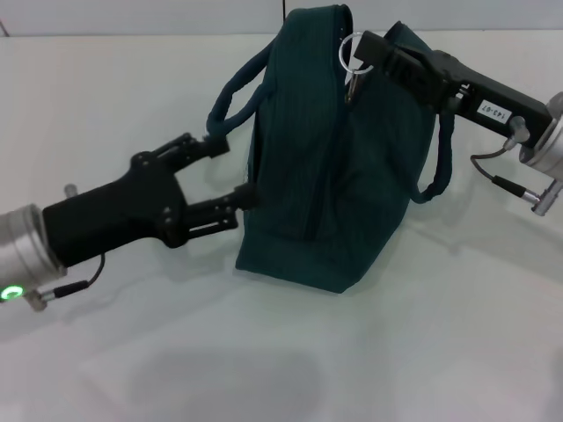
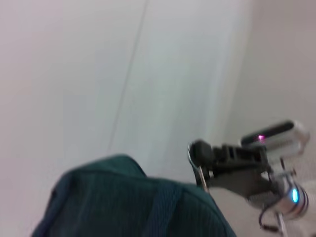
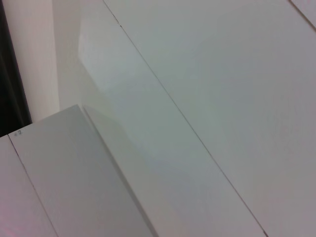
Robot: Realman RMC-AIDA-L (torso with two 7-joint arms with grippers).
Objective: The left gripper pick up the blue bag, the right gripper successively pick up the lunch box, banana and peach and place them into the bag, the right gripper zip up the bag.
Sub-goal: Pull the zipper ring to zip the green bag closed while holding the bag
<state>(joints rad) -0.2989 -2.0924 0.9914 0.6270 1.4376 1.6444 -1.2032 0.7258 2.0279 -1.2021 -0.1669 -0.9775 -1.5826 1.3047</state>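
Dark teal blue bag (image 1: 325, 176); black left pincer (image 1: 236, 174); white table (image 1: 352, 352).

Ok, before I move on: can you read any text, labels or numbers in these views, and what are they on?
White label on the right gripper arm: digits, seemingly "143-07", seen upside down in the head view, uncertain.
Small dark mark on the white panel in the right wrist view: too small to read.
Blue bag: no readable text showing.
Left gripper: none.
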